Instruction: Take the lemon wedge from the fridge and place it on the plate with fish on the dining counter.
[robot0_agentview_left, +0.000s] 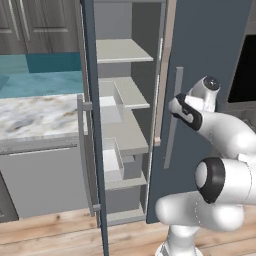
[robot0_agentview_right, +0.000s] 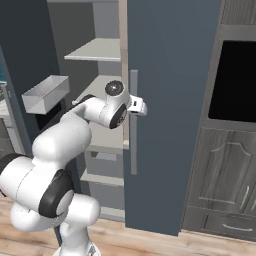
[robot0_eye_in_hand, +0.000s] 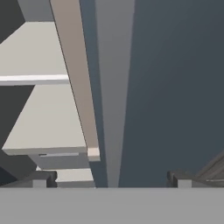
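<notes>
Fridge (robot0_agentview_left: 210, 55) stands with its left door swung open, pale shelves (robot0_agentview_left: 122, 50) showing inside. Your gripper (robot0_eye_in_hand: 109, 177) hangs at the right door's long handle (robot0_agentview_right: 133, 125), fingers (robot0_eye_in_hand: 41, 178) spread wide and holding nothing. You cannot make out the lemon wedge on any shelf. Marble bench (robot0_agentview_left: 35, 117) lies far left.

Slate-blue fridge (robot0_agentview_left: 210, 55), left door open

My arm (robot0_agentview_left: 220, 165) is glossy white, built of fat rounded segments joined by black bands at the joints. A round dark cap (robot0_agentview_right: 114, 88) with a grey centre sits near the wrist. The pincer (robot0_eye_in_hand: 109, 179) has two small dark grey, blocky fingertips (robot0_eye_in_hand: 40, 179).
</notes>
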